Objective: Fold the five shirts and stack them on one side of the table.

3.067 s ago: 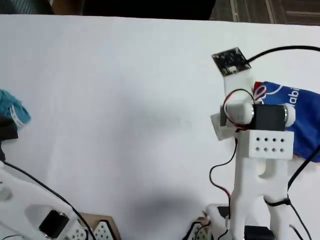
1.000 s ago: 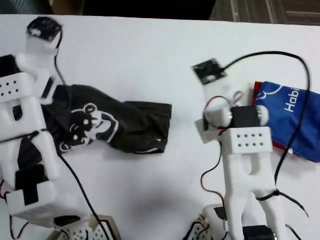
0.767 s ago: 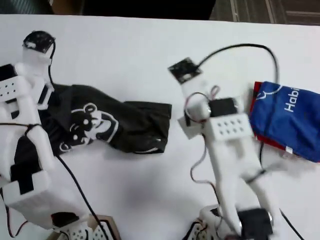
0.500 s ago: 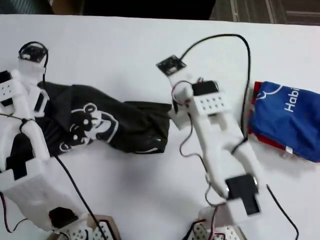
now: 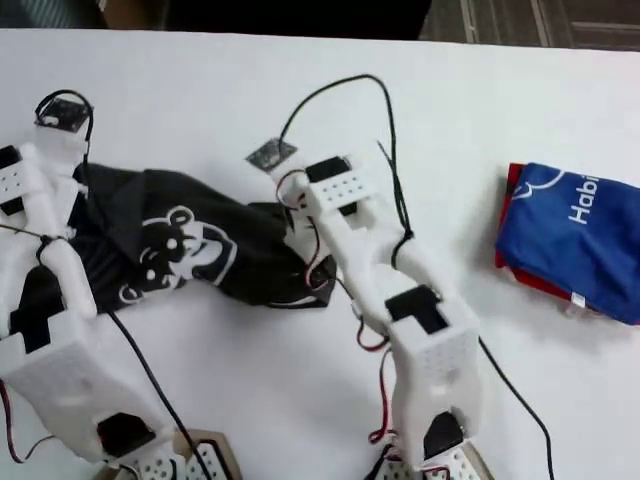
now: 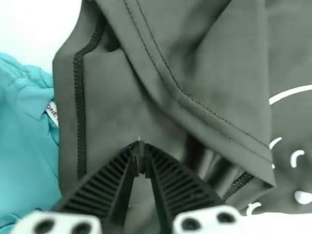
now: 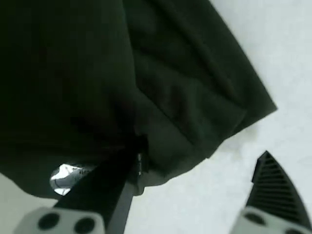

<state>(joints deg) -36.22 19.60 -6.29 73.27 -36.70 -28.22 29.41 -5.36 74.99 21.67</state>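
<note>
High view: the black shirt (image 5: 200, 250) lies crumpled on the counter (image 5: 450, 100), with an arm at each end of it. Well to its right sits a folded blue shirt (image 5: 580, 235) atop a red one (image 5: 505, 240). The step in hand looks like spreading the black shirt flat before any fold. To do it well, I judge, each arm should hold a single hem edge, not a bunched layer. They should then draw apart evenly and low, so the cloth slides out flat without new wrinkles.

Left fingers (image 6: 165, 183) are pressed together at the black shirt's left end, apparently pinching a fold of it near a stitched hem. A teal shirt (image 6: 24, 122) lies just beside that end. Right fingers (image 7: 270, 187) stand wide apart at the black shirt's right end. One lies against the edge of the dark cloth, the other hangs over bare counter, and they hold nothing.
</note>
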